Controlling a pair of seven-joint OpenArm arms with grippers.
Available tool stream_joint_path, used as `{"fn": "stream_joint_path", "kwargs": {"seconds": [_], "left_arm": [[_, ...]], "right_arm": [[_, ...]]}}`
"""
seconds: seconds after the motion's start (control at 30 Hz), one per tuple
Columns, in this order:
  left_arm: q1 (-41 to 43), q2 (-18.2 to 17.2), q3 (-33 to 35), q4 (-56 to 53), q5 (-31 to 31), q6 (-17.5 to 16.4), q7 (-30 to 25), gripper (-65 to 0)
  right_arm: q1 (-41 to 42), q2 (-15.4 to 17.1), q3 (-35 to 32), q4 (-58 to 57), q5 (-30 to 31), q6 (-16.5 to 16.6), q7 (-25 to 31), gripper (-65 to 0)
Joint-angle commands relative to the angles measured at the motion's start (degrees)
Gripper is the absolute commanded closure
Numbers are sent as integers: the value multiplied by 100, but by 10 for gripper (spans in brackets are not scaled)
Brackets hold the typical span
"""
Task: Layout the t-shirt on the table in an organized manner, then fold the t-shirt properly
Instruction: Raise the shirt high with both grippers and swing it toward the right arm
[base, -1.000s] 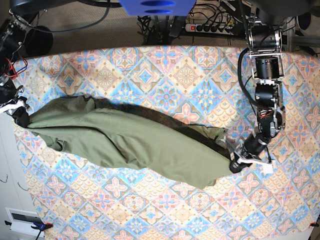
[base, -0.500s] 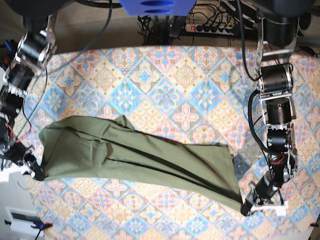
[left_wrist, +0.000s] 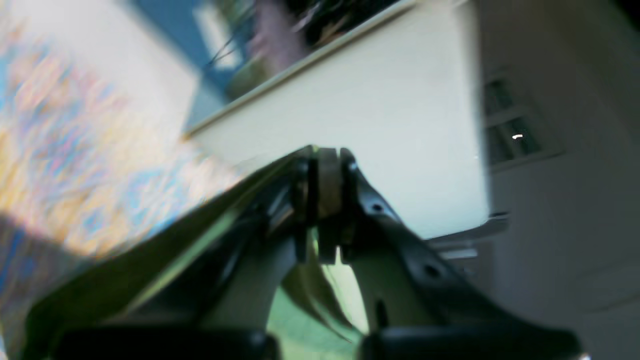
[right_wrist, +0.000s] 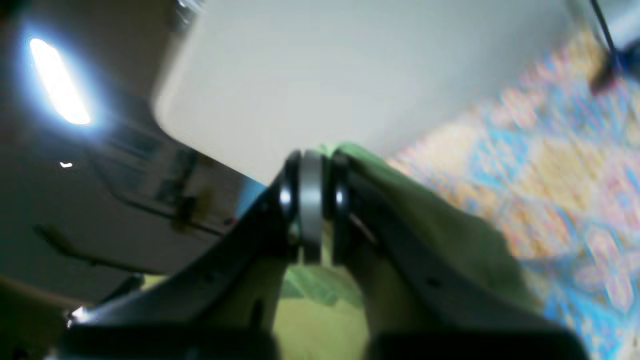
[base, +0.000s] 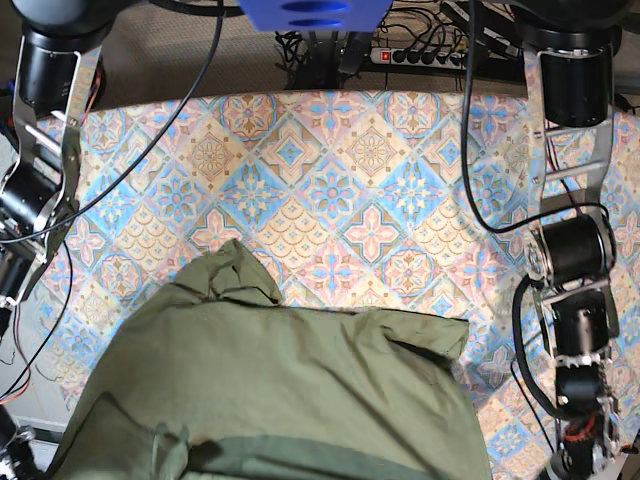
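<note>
While both sets of fingers (left_wrist: 327, 200) (right_wrist: 310, 200) pinch it, t-shirt (base: 280, 390) drapes between.

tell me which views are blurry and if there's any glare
Left wrist: heavy motion blur, the table cloth pattern smeared, though the left gripper pinching the t-shirt reads fairly well. Right wrist: similarly soft, with a blown-out bright light at upper left; the right gripper is clamped on green fabric. Base: sharp, evenly lit, no glare.
</note>
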Motion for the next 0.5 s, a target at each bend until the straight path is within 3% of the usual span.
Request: {"fn": "stream_joint_path", "kwargs": {"seconds": [0.0,0.1,0.3,0.37,0.47], "left_arm": [[-423,-47,-7,46,-82,-81,-88,0],[-736,-161,36,11,-82,-81,-44,0],[-736,-530,388,556,-205,-380,185,0],[-736,-706,371,591,-460,-415,334,0],[-736,-970,379,591,-794,-415,343,0]], "right_arm": [[337,94,26,96,94,48,127,-7],[627,94,35,140,111,109,74,-7],[732,173,255,307,120,1753,-32,-3],[741,217,430,272,120,2070,-208,-3],[794,226,536,237,120,2228,-225,-3]]}}
